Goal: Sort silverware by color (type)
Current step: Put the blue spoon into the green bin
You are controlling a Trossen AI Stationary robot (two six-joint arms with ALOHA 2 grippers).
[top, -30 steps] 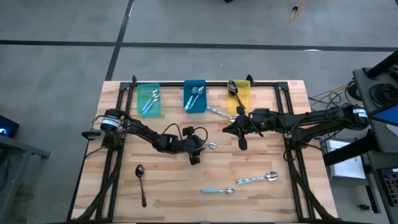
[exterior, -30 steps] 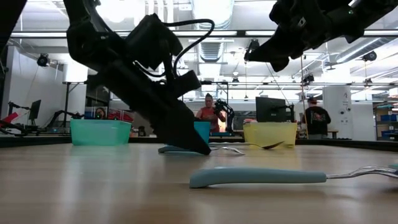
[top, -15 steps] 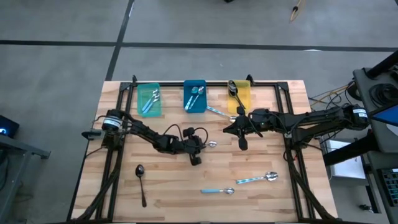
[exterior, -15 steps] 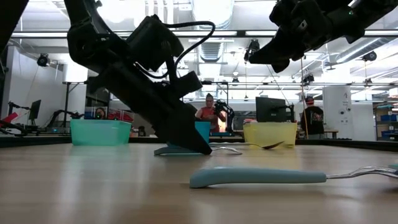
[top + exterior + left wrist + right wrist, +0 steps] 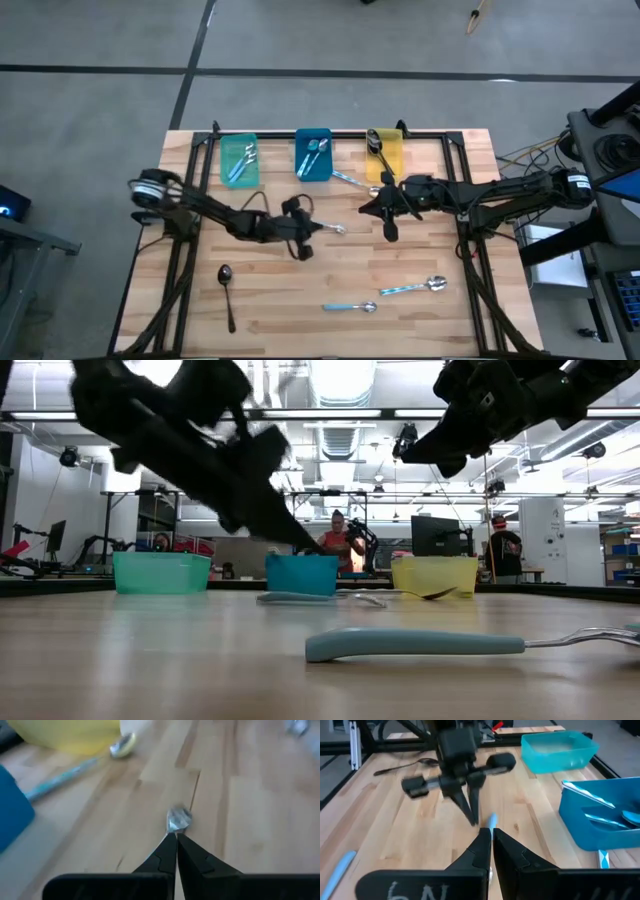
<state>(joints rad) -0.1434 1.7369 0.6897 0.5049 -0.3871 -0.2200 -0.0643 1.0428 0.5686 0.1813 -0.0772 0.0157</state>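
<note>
Lifted clear of the wood since a second ago, your left gripper (image 5: pixel 303 243) has pulled back toward its own side of the table and now hangs empty above a blue-handled spoon (image 5: pixel 328 229), whose shiny bowl pokes out past the fingertips in the left wrist view (image 5: pixel 178 819). Those two dark fingers are pressed together above the spoon.

Your right gripper (image 5: pixel 388 232) hangs above the boards in front of the yellow bin (image 5: pixel 392 153), where it was before; its tapered fingers lie tight against each other with nothing between them, as the right wrist view shows (image 5: pixel 491 838). White handwriting on its housing is cut off at the frame edge and can't be read.

You have three smooth plastic bins along the far edge. The teal bin (image 5: pixel 240 172) holds about two blue-handled spoons, the blue bin (image 5: pixel 326 141) about two more, and a dark spoon (image 5: pixel 378 150) lies in the yellow one.

On the pale slatted butcher-block table (image 5: pixel 280 300) you can count five loose pieces: one all-dark spoon (image 5: pixel 227 293) near the left front, two silver-bowled ones with light-blue handles side by side near the right front ( (image 5: pixel 414 287), (image 5: pixel 350 307)), another (image 5: pixel 350 181) lying between the blue and yellow bins, and one under your left gripper.
</note>
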